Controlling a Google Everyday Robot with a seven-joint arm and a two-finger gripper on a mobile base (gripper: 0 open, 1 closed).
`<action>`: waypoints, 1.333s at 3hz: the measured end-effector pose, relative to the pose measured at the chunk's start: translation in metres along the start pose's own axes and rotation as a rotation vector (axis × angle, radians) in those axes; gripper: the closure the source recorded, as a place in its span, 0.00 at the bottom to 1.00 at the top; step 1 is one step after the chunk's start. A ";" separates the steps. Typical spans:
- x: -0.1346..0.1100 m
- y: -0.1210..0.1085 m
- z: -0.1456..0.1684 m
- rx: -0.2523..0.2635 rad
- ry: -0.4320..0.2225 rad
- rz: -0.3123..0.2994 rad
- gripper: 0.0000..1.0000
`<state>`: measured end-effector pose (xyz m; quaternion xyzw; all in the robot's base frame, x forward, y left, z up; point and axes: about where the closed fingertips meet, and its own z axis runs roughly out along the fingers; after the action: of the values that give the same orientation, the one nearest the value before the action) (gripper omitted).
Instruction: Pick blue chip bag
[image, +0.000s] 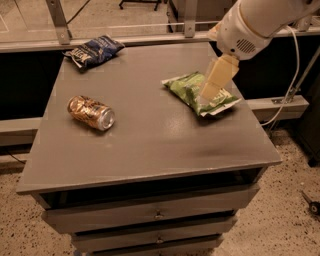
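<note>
The blue chip bag (93, 50) is dark navy with white lettering and lies at the far left corner of the grey table (150, 145). My gripper (210, 92) hangs from the white arm at the upper right, above the green chip bag (192, 90) on the right side of the table. It is far to the right of the blue bag and holds nothing that I can see.
A golden-orange drink can (91, 112) lies on its side at the table's left middle. The table has drawers below its front edge. A metal rail and posts run behind the table. Cables hang at the right.
</note>
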<state>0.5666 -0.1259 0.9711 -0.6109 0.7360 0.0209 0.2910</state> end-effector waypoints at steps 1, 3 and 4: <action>-0.043 -0.048 0.034 0.047 -0.145 -0.001 0.00; -0.057 -0.057 0.053 0.067 -0.180 0.018 0.00; -0.092 -0.093 0.094 0.112 -0.246 0.055 0.00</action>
<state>0.6969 -0.0315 0.9646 -0.5659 0.7114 0.0624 0.4120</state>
